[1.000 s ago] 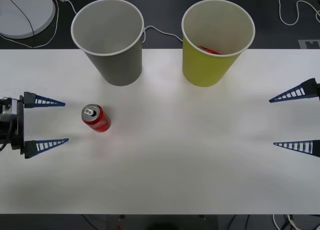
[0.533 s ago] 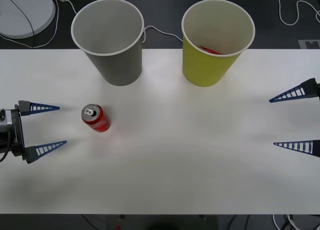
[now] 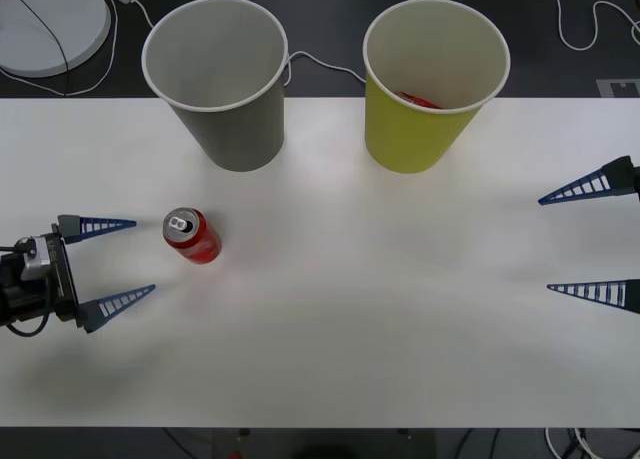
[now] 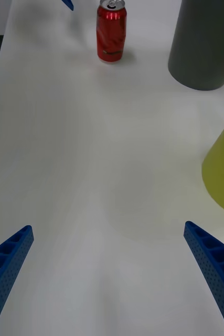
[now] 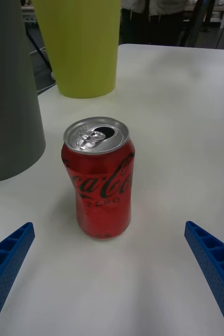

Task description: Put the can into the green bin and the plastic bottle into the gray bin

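Can (image 3: pixel 192 236): I see it upright, untouched.
Left gripper (image 3: pixel 124 264): spread wide, beside it.
Right gripper (image 3: pixel 592 239): wide, parked.

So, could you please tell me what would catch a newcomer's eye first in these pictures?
Probably the can, standing upright and opened on the white table, just ahead of the open left pincer. Behind it stand the gray bin and the green bin, which already holds something red. The right pincer waits open at the table's far right edge.
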### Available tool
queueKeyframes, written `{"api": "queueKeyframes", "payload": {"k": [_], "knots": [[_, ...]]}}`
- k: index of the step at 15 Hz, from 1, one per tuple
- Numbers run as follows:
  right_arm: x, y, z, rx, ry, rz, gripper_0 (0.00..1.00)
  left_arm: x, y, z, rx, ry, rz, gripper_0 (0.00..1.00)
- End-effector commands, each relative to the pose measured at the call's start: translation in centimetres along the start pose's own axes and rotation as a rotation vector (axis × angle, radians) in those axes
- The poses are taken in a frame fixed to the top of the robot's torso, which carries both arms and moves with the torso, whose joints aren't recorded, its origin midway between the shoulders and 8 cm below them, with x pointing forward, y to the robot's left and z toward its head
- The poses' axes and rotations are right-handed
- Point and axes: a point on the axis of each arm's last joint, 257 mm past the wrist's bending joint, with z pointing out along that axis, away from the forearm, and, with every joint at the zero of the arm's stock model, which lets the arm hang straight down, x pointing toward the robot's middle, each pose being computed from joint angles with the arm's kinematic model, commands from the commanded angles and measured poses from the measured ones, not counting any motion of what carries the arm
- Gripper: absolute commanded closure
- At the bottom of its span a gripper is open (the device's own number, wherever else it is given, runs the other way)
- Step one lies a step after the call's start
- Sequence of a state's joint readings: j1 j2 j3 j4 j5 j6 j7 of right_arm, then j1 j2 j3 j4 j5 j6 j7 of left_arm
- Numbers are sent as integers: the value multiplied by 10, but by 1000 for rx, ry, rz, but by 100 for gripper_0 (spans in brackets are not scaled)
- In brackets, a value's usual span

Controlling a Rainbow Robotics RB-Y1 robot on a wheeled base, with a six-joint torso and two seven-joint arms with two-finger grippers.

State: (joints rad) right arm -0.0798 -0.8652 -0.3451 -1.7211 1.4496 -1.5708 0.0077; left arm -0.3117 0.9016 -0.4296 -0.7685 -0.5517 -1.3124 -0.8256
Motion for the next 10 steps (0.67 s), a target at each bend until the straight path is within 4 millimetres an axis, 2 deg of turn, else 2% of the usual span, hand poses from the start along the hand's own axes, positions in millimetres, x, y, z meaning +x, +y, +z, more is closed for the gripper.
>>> {"api": "queueKeyframes", "payload": {"k": [1, 10], "knots": [[0, 0, 0, 0, 0, 0, 0, 2, -1, 14, -17, -17, -17, 0], [0, 0, 0, 0, 0, 0, 0, -1, 4, 70, -69, -67, -57, 0]]}}
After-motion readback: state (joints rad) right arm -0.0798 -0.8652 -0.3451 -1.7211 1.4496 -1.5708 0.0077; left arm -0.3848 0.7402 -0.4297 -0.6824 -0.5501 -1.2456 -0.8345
